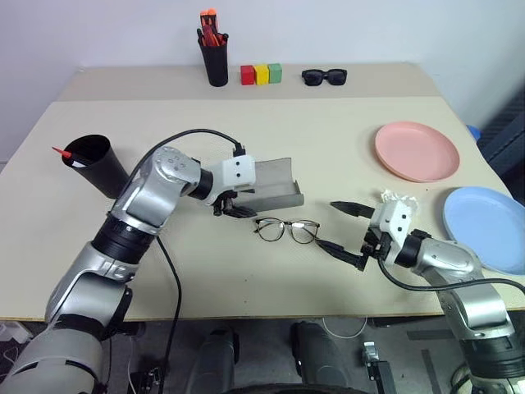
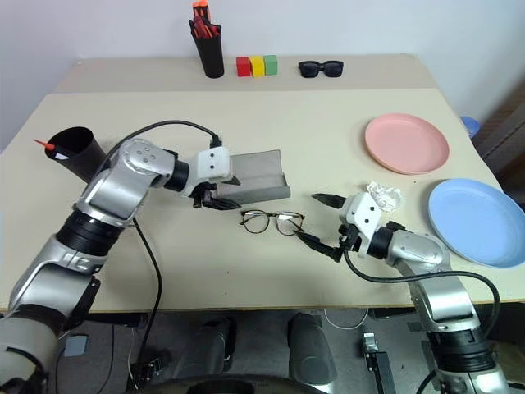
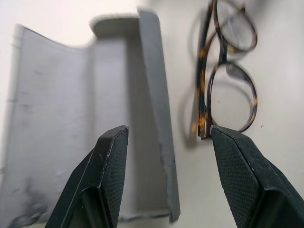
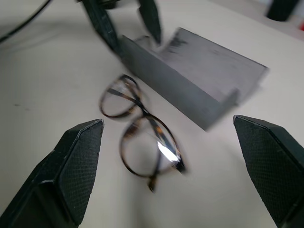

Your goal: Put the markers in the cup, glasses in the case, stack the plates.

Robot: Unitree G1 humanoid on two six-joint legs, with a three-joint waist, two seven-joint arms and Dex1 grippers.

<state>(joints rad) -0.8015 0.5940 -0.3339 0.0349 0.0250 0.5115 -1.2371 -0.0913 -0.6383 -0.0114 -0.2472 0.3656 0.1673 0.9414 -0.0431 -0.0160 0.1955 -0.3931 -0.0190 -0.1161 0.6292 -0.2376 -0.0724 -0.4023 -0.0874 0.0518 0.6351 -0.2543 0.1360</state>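
Observation:
The grey case (image 1: 275, 179) lies open at the table's middle. My left gripper (image 1: 234, 210) is at its near left corner, open, its fingers (image 3: 111, 175) apart on either side of the case's front wall without touching it. The glasses (image 1: 286, 230) lie folded just in front of the case. My right gripper (image 1: 346, 234) hovers to their right, open wide and facing them (image 4: 142, 142). The black cup (image 1: 94, 162) stands at the left edge with a red-tipped marker (image 1: 59, 152) sticking out. The pink plate (image 1: 416, 151) and the blue plate (image 1: 490, 227) lie apart on the right.
Along the back stand a black pen pot (image 1: 215, 53) with red and orange pens, three coloured blocks (image 1: 261, 75) and black sunglasses (image 1: 324, 76). A crumpled white scrap (image 1: 399, 199) lies by my right wrist. The blue plate reaches the table's right edge.

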